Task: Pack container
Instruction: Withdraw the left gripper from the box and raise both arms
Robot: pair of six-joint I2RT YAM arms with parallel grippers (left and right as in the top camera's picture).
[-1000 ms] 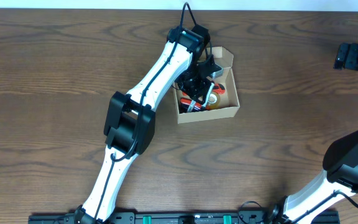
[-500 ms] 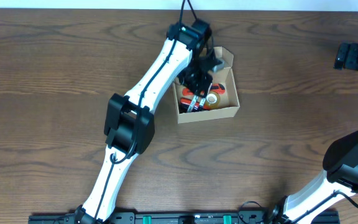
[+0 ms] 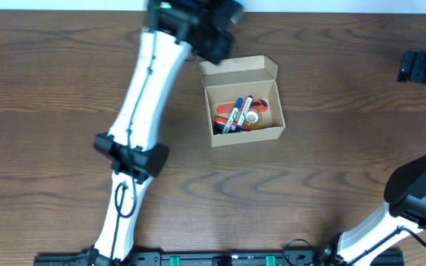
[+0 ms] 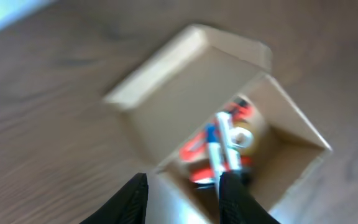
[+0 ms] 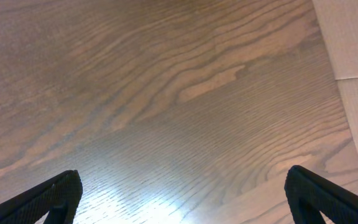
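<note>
Container [image 3: 246, 134] open, markers [image 3: 237, 114] inside, left claw [image 4: 184, 180] apart and empty, right claw [image 5: 182, 177] apart.

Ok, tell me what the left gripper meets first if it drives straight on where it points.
Most likely the near wall of the container, with the markers inside just beyond. The left gripper is open and empty; the blurred wrist view leaves depth uncertain.

Dark wood-grain table [image 3: 50, 111], glare patch in right wrist view; black rail [image 3: 220, 259] along near edge; pale surface [image 5: 353, 37] beside table.
</note>
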